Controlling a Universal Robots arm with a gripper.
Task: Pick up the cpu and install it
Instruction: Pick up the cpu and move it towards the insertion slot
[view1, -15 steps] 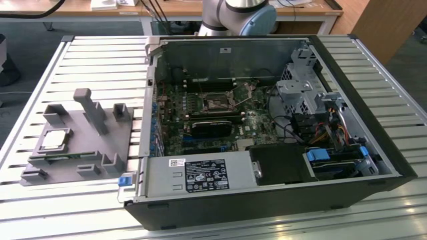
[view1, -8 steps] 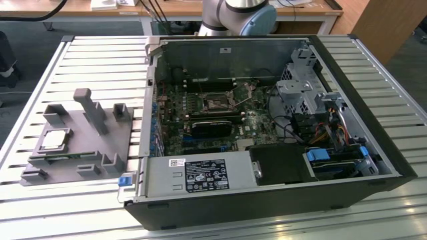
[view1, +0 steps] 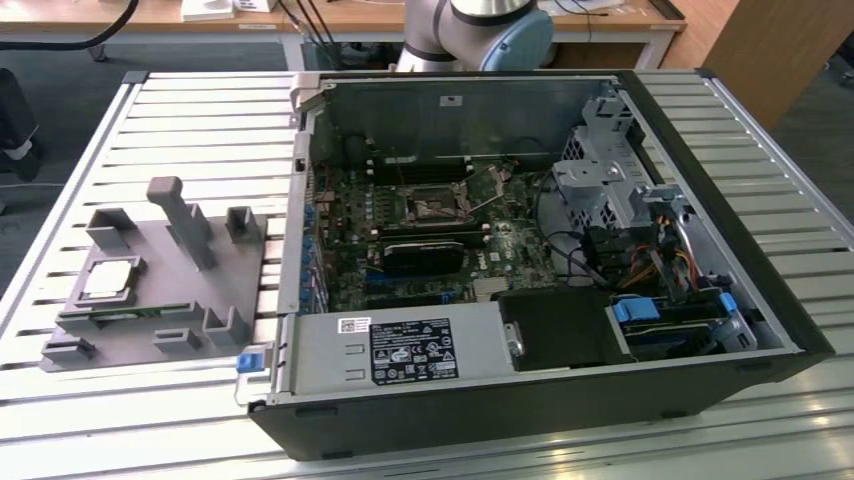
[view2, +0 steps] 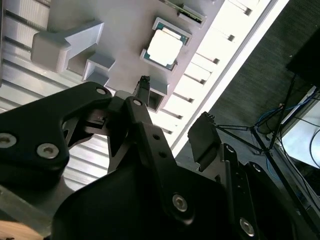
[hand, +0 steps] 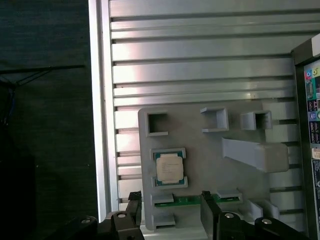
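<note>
One small, flat, square cpu with a shiny silver-grey metal top (view1: 110, 279) lay in its recess on one grey plastic holder plate (view1: 247, 270) at the exterior view's left. It was well apart from the one open black desktop computer case (view1: 534, 410) and its single dark square socket (view1: 437, 208). In the first wrist view, the one black two-fingered gripper (hand: 171, 199) hung over the plate, spread wide and empty, not touching the cpu. Everything sat on a slatted aluminium table (view1: 200, 120); a wooden desk (view1: 400, 15) and dark floor (view1: 174, 55) lay behind.
</note>
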